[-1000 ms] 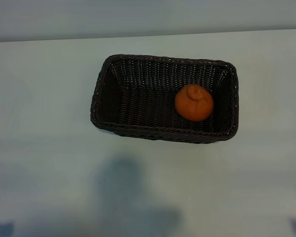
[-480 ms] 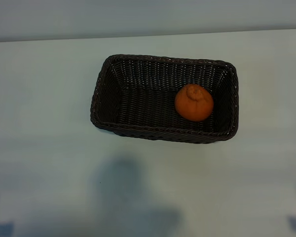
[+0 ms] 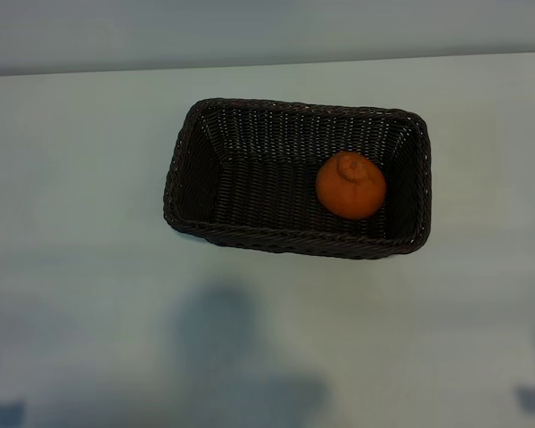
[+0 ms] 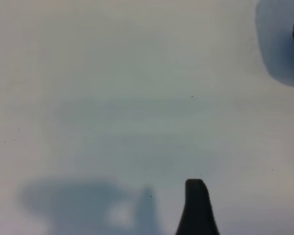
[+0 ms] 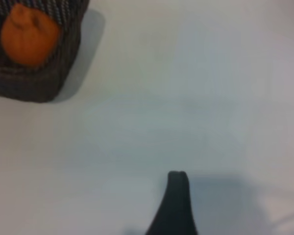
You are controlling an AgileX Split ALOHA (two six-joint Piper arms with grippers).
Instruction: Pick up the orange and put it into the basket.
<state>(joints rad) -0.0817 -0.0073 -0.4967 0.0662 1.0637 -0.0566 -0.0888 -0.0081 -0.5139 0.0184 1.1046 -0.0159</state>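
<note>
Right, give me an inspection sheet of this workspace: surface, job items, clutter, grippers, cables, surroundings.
Surface: pale tabletop, shadows along the near edge.
Job items: round bright orange fruit lies inside the rectangular dark brown woven basket, toward its right end.
Clutter: nothing seen.
Grippers: left gripper and right gripper both open, empty, parked over bare table away from the basket.
Cables: nothing seen.
Surroundings: plain grey wall behind the table.
</note>
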